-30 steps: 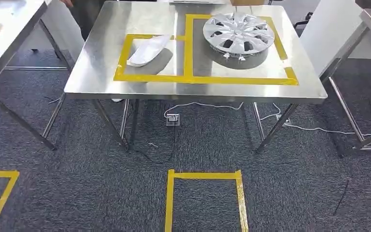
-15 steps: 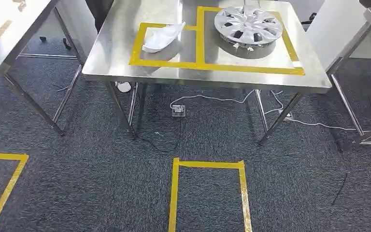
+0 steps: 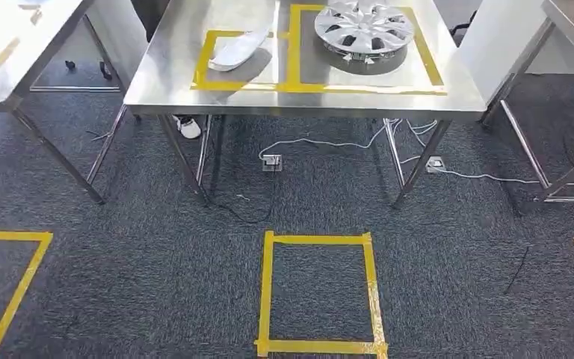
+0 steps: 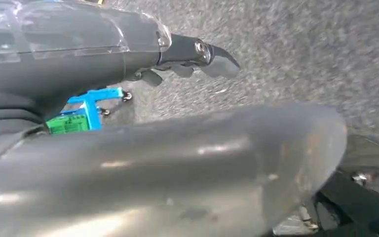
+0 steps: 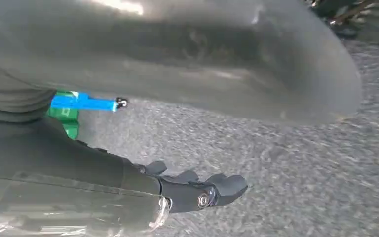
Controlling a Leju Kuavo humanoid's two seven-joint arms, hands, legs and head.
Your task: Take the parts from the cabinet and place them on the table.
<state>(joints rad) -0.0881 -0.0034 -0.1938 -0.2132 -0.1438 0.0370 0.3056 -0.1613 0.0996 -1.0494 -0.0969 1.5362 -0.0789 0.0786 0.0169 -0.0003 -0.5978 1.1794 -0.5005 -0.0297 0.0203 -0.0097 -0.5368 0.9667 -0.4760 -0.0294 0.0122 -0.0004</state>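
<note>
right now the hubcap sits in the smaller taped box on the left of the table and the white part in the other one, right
Not quite. The head view shows the hubcap in the larger taped box on the right side of the table. The white part is the one lying in the smaller taped box on the left.

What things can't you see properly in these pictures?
- Hubcap: head view, its far rim is cut off by the picture's top edge.
- Shoe: head view, mostly hidden behind the table legs.
- Left hand: left wrist view, the thick grey thumb covers most of it.
- Right hand: right wrist view, the carpet is blurred.
</note>
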